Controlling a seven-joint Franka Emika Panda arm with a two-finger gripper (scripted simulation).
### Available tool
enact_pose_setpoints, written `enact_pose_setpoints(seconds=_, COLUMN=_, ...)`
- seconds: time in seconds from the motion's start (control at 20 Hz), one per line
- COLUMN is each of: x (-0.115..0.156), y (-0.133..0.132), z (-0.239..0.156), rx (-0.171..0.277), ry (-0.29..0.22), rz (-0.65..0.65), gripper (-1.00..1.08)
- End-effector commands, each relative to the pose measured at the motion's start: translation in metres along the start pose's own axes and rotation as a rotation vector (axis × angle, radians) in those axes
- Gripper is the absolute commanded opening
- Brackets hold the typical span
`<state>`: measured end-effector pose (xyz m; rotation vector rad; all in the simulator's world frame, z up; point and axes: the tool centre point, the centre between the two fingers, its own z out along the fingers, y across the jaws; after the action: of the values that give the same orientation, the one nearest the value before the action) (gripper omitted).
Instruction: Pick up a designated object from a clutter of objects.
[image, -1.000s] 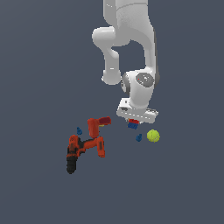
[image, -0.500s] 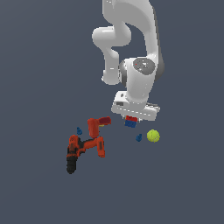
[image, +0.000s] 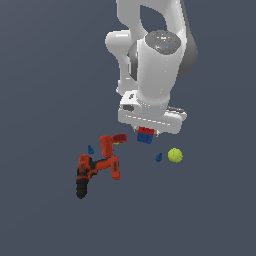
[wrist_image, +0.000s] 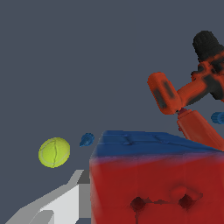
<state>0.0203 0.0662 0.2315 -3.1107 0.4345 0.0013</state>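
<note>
The red-and-blue toy brick hangs under the white hand, clear of the floor. My gripper is shut on it, with its fingers mostly hidden by the hand. In the wrist view the brick fills the foreground with its red half nearest the camera, and one grey finger lies against its side. On the floor lie the rest of the clutter: an orange-and-black drill, a red drill, a yellow-green ball and two tiny blue pieces.
The wrist view shows the ball and one blue piece on one side of the brick. The orange-and-black drill, the red drill and the other blue piece are on the other side. The floor is plain dark grey.
My gripper has risen with the brick in it, shifting slightly toward the exterior view's left. The drills, ball and blue pieces have not moved.
</note>
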Motion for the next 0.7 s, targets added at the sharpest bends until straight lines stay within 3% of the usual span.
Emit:
enact_pose_setpoints(seconds=0.0, x=0.013, y=0.005, z=-0.024, rx=0.000, ry=0.001, rz=0.000, gripper=-1.00)
enact_pose_setpoints(seconds=0.65, x=0.070, y=0.021, z=-0.116, rx=0.000, ry=0.001, rz=0.000, gripper=-1.00)
